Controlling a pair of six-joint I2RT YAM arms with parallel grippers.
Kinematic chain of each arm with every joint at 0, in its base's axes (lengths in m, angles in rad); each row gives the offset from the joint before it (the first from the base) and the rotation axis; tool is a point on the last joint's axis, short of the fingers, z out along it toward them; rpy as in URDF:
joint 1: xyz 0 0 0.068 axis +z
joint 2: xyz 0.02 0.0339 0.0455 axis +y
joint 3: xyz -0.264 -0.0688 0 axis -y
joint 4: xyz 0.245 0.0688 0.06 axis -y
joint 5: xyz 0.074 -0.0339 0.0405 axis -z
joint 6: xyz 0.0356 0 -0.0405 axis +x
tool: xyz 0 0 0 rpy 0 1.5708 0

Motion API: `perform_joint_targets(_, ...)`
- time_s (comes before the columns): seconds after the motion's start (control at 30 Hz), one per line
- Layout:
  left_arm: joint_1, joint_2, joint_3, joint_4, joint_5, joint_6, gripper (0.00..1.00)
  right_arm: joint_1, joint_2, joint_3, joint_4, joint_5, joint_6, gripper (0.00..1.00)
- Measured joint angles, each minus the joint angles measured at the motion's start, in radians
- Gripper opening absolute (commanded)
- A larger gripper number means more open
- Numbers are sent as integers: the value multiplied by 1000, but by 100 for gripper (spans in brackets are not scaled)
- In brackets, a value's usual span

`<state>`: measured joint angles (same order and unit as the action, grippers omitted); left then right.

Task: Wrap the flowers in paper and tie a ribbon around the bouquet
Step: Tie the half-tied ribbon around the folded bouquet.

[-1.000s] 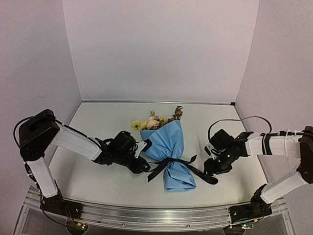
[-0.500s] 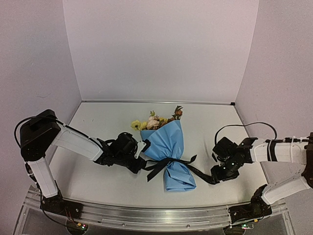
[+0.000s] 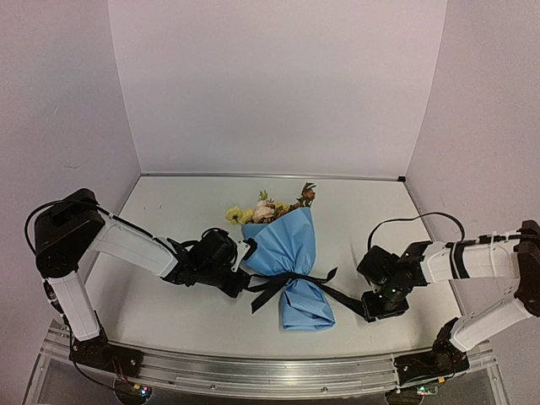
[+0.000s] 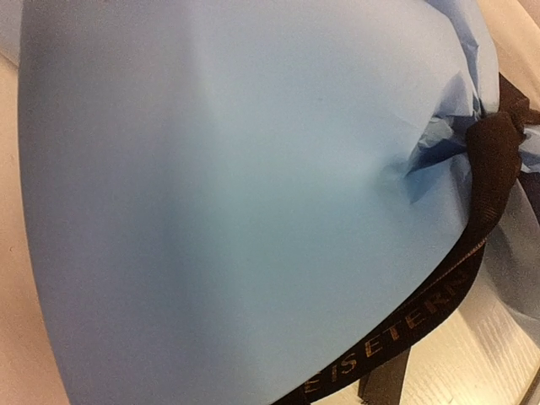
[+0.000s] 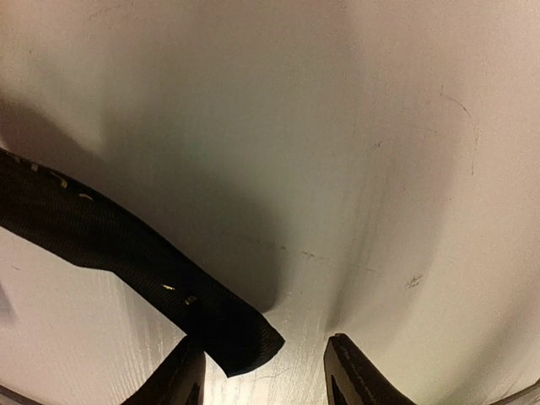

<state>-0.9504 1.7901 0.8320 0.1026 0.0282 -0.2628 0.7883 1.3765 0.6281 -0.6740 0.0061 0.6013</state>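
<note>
The bouquet point(image 3: 291, 257) lies mid-table, its light-blue paper point(image 4: 236, 186) a cone with the flowers point(image 3: 266, 209) showing at the far end. The black ribbon point(image 4: 439, 308) is knotted round its narrow waist. My left gripper point(image 3: 245, 283) is pressed against the cone's left side and shut on the ribbon's left tail; its fingers are out of the left wrist view, where the lettered ribbon runs off the bottom edge. My right gripper point(image 5: 263, 346) is open low over the table, with the cut end of the ribbon's right tail point(image 5: 228, 333) lying between its fingers, close to the left one.
Pale walls enclose the table point(image 3: 169, 211) on the far, left and right sides. The aluminium rail point(image 3: 253, 371) with the arm bases runs along the near edge. The right arm's black cable point(image 3: 413, 221) loops above its wrist.
My left gripper has shut beside the cone's waist. My right gripper has dropped toward the near edge onto the ribbon's right tail end, and its jaws have narrowed slightly.
</note>
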Motion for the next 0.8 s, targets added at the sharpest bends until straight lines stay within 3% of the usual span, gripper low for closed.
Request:
perform_joint_targets(0.2, 0, 0, 0, 0, -4, 0, 0, 0, 32, 6, 46, 6, 19, 38)
perform_joint_targets(0.4, 3, -3, -1, -2, -10, 0, 0, 0, 53, 19, 90, 6, 31, 1)
perform_joint_targets(0.8, 21, -49, -2, -69, -159, -61, 0, 1, 54, 86, 62, 14, -7, 0)
